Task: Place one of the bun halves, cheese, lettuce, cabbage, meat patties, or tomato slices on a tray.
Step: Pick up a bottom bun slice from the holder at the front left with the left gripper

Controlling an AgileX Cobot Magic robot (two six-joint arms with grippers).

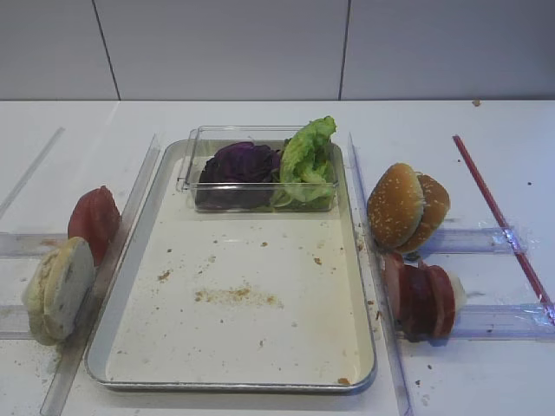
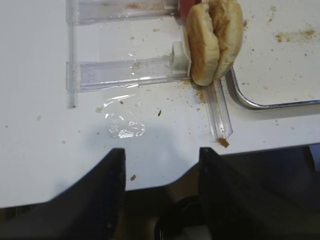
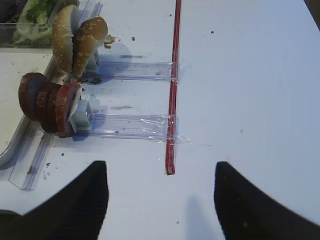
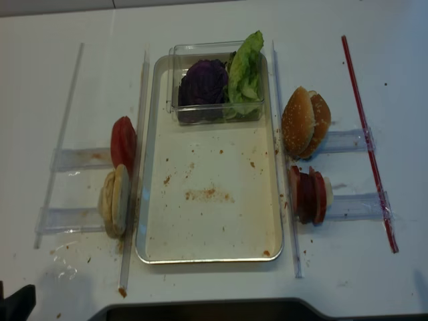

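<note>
While the large shallow metal tray [image 1: 357, 286] held a clear bin of cabbage and lettuce, both grippers — left [image 2: 161, 170], right [image 3: 161, 185] — hovered spread and empty; next, seemingly, reaching for the pale floury bun halves [image 2: 214, 40].

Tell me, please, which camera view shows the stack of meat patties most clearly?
The right wrist view: the meat patties sit close and sharp there, standing on edge against a clear plastic rail. The exterior high view shows them smaller, just right of the tray, below the sesame buns. The left wrist view misses them entirely.
</note>
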